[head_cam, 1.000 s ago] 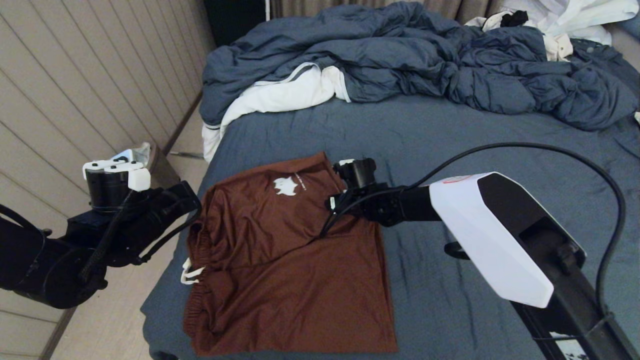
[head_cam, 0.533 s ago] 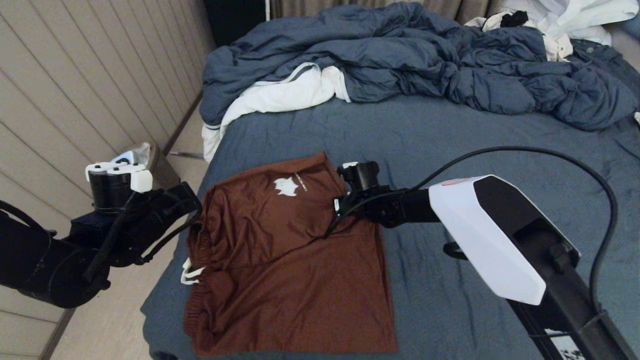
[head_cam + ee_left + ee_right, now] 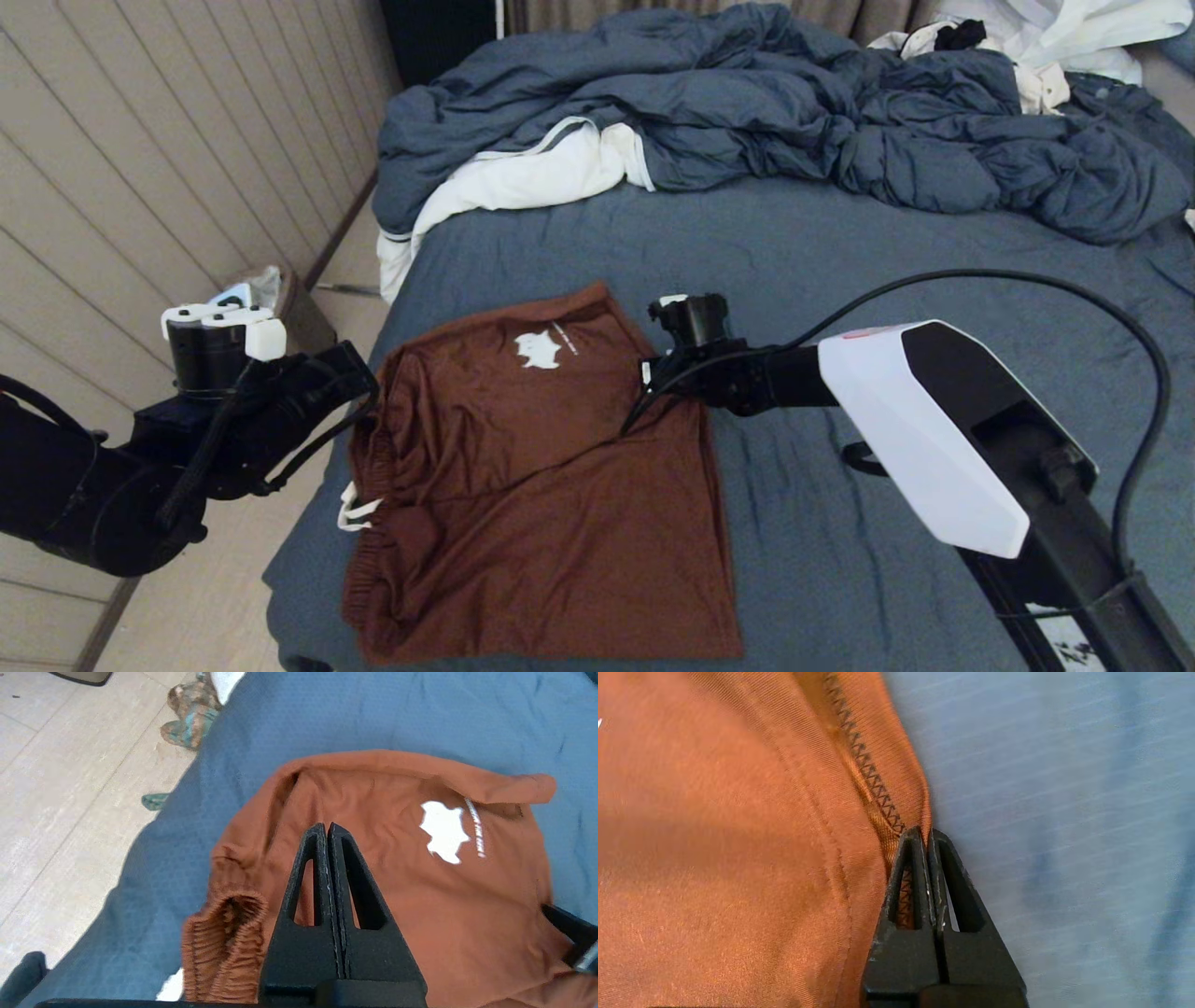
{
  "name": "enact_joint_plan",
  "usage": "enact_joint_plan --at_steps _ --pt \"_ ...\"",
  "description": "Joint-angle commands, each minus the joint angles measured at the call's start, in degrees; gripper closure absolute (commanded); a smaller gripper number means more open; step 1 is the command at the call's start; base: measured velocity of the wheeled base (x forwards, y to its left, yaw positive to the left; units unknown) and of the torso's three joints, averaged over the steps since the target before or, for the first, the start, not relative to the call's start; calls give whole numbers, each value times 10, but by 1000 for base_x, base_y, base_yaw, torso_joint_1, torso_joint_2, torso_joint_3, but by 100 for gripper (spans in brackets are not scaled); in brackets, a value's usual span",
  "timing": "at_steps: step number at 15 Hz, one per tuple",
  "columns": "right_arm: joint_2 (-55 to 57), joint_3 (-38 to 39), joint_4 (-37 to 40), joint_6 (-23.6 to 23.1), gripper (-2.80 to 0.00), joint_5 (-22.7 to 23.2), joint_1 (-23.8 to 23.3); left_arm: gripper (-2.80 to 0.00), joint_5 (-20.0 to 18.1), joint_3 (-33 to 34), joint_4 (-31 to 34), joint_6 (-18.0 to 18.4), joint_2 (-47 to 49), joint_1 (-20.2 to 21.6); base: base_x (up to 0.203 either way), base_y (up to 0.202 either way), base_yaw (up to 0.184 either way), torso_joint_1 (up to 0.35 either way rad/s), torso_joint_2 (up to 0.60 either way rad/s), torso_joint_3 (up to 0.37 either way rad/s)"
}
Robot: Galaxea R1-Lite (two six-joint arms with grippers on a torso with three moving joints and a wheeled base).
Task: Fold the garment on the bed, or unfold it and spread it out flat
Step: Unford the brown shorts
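Observation:
The rust-brown shorts [image 3: 523, 485] lie nearly flat at the near left of the slate-blue bed [image 3: 840, 252], waistband [image 3: 359, 523] toward the bed's left edge, white drawstring [image 3: 355, 511] poking out, white logo [image 3: 539, 348] on the far leg. My right gripper [image 3: 646, 375] sits low at the right hem between the legs. In the right wrist view it [image 3: 927, 833] is shut, with the stitched hem of the shorts [image 3: 714, 835] pinched at its tips. My left gripper [image 3: 327, 826] is shut with nothing in it, above the shorts [image 3: 420, 896] near the gathered waistband [image 3: 224, 942].
A rumpled blue duvet [image 3: 747, 103] with white lining [image 3: 523, 177] fills the far part of the bed. White clothes [image 3: 1055, 37] lie at the far right corner. The bed's left edge drops to a pale floor [image 3: 70, 788], where a crumpled greenish cloth [image 3: 191, 714] lies.
My right gripper has shifted a little to the right along the hem. The left arm has barely moved and the shorts lie much as before.

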Motion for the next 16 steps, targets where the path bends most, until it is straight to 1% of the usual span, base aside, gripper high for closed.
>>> enact_joint_plan --at_steps 1,5,9,12,13,16 --pt "-7 1 0 1 0 -2 -17 0 1 1 -3 -2 0 0 0 0 0 0 0 0" --pt "-13 1 0 1 0 -2 -36 0 1 0 -4 -1 5 0 0 0 0 0 0 0" --pt "-14 2 2 1 0 -2 -34 0 1 0 -9 -1 7 0 0 0 0 0 0 0" --pt "-23 3 17 1 0 -5 -30 0 1 0 -9 -1 7 0 0 0 0 0 0 0" --pt "-24 3 19 0 -280 -20 -29 0 1 0 -10 -1 7 0 0 0 0 0 0 0" --pt "-25 2 13 -3 -280 -22 -28 0 1 0 -10 -1 7 0 0 0 0 0 0 0"
